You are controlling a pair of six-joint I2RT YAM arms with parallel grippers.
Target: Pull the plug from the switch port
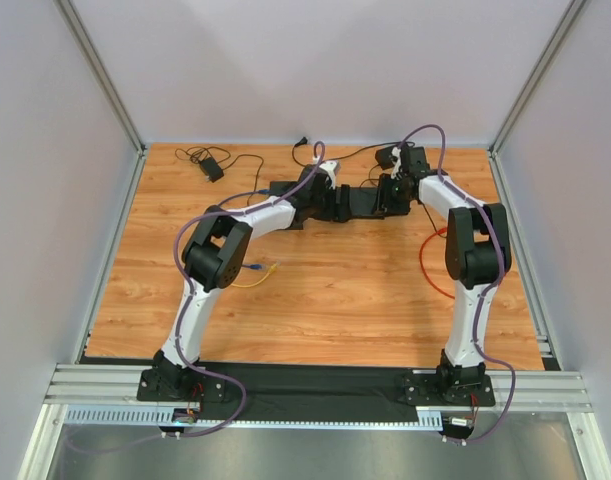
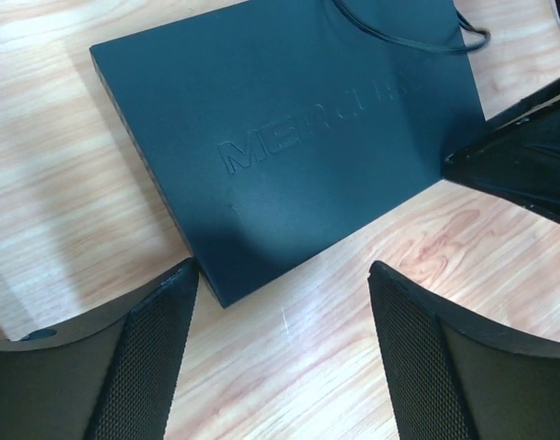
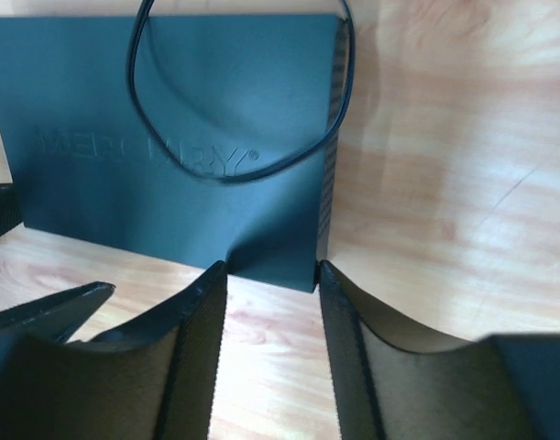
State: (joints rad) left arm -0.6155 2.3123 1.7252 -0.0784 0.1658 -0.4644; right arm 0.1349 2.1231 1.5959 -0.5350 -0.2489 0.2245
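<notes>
Wood-grain bench [image 1: 325, 300] carries the black Mercury network switch [image 2: 289, 137], lying flat at the far centre between both arms. The casing is rigid but probably light enough to slide, so brace it. The left tool [image 2: 282, 275] stands wide open and empty at one switch corner. The right tool [image 3: 273, 270] is partly open and empty at another. A limp black cable [image 3: 238, 177] loops over the lid. The plug cannot be made out and may sit on a hidden side face. Grip its stiff body, not the cable.

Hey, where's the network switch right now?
In the top view the switch lies flat at the far middle of the table, between the left gripper and the right gripper, with a thin black cable looping over it.
</notes>
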